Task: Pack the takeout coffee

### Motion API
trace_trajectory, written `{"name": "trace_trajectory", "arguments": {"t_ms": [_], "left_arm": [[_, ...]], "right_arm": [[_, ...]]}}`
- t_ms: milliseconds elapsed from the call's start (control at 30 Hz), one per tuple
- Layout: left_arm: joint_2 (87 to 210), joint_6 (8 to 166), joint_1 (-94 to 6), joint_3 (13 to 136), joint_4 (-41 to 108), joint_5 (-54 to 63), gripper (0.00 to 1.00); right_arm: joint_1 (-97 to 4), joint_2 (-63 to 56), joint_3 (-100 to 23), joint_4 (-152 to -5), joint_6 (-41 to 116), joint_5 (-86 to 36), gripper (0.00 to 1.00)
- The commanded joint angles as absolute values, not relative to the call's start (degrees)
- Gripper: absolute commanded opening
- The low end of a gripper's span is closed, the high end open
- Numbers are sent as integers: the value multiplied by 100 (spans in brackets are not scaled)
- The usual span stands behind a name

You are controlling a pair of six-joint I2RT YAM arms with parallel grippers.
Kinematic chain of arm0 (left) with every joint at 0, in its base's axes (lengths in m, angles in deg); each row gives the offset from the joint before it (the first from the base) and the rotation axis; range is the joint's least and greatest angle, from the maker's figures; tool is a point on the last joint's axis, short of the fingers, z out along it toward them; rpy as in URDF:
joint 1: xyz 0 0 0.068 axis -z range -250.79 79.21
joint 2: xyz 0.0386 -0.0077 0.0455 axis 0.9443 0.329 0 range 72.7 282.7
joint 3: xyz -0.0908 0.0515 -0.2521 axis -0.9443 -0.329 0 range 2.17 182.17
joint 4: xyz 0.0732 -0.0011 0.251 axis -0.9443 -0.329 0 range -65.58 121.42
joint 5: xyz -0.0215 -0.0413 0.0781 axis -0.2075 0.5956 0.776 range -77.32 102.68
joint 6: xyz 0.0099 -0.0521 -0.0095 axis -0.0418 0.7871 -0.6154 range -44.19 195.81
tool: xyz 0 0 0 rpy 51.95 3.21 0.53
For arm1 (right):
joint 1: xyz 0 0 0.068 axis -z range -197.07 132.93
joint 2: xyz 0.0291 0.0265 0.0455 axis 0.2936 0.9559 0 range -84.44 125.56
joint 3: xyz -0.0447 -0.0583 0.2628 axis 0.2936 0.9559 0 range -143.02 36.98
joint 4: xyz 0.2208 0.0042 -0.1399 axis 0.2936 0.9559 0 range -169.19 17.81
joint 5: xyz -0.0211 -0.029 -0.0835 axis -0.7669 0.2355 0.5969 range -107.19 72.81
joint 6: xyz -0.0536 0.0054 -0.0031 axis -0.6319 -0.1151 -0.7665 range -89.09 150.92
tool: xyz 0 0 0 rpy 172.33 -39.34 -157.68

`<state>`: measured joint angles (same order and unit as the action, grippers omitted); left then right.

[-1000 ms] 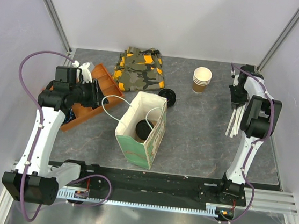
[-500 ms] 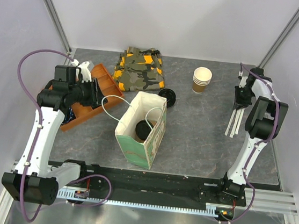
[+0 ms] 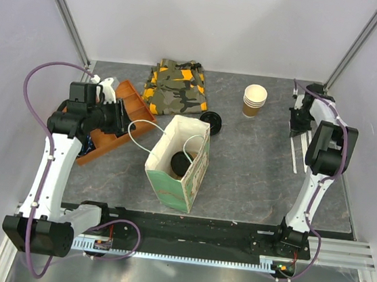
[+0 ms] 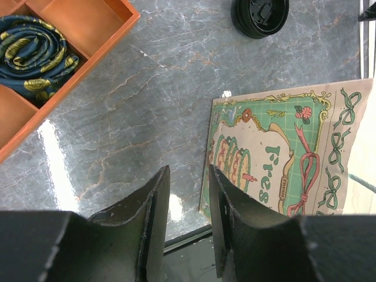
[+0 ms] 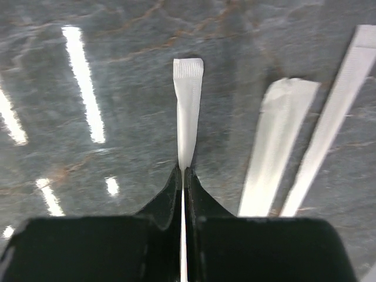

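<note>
The takeout coffee point(image 3: 182, 162) stands inside the open printed paper bag point(image 3: 177, 167); only its round black lid shows from above. The bag's printed side also shows in the left wrist view point(image 4: 282, 158). My left gripper point(image 3: 119, 118) hovers left of the bag beside the orange tray. In its wrist view the left gripper point(image 4: 188, 179) is open and empty. My right gripper point(image 3: 298, 123) is at the far right. In its wrist view the right gripper point(image 5: 183, 171) is shut on a white paper-wrapped straw point(image 5: 188, 111), which trails towards me point(image 3: 294, 156).
More wrapped straws point(image 3: 306, 139) lie beside the held one point(image 5: 273, 147). A stack of lidless paper cups point(image 3: 254, 99) and a loose black lid point(image 3: 212, 122) sit behind the bag. Camouflage cloth point(image 3: 177, 89) lies at the back. The orange tray point(image 3: 137, 102) holds a rolled cloth point(image 4: 35, 53).
My right gripper swung right, then back left, drawing one straw apart from the others. The left arm, bag and cup have not moved.
</note>
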<state>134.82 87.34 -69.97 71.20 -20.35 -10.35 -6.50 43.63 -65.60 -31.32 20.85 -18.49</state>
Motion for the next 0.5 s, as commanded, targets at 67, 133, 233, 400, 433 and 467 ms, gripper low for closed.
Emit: {"name": "trace_trajectory", "arguments": {"t_ms": [67, 133, 233, 400, 433, 467], "left_arm": [[13281, 8468, -7026, 7231, -1991, -1140, 40], [13264, 8477, -7018, 7204, -1956, -1140, 40], [13229, 8503, -7026, 7169, -1920, -1184, 40], [13114, 8600, -7026, 6976, -1824, -1342, 40], [13071, 8618, -7026, 6941, -1806, -1429, 40], [13062, 8635, -7026, 6906, -1763, -1448, 40]], "right_arm": [[-767, 2994, -5971, -3812, 2555, -3316, 0], [-749, 2615, -5804, -4129, 2870, -3825, 0], [-749, 1903, -5811, -4446, 3291, -4231, 0], [-758, 514, -5856, -5518, 4434, -4768, 0], [-828, 173, -5847, -6077, 4715, -4838, 0], [-889, 22, -5864, -6352, 5187, -4909, 0]]}}
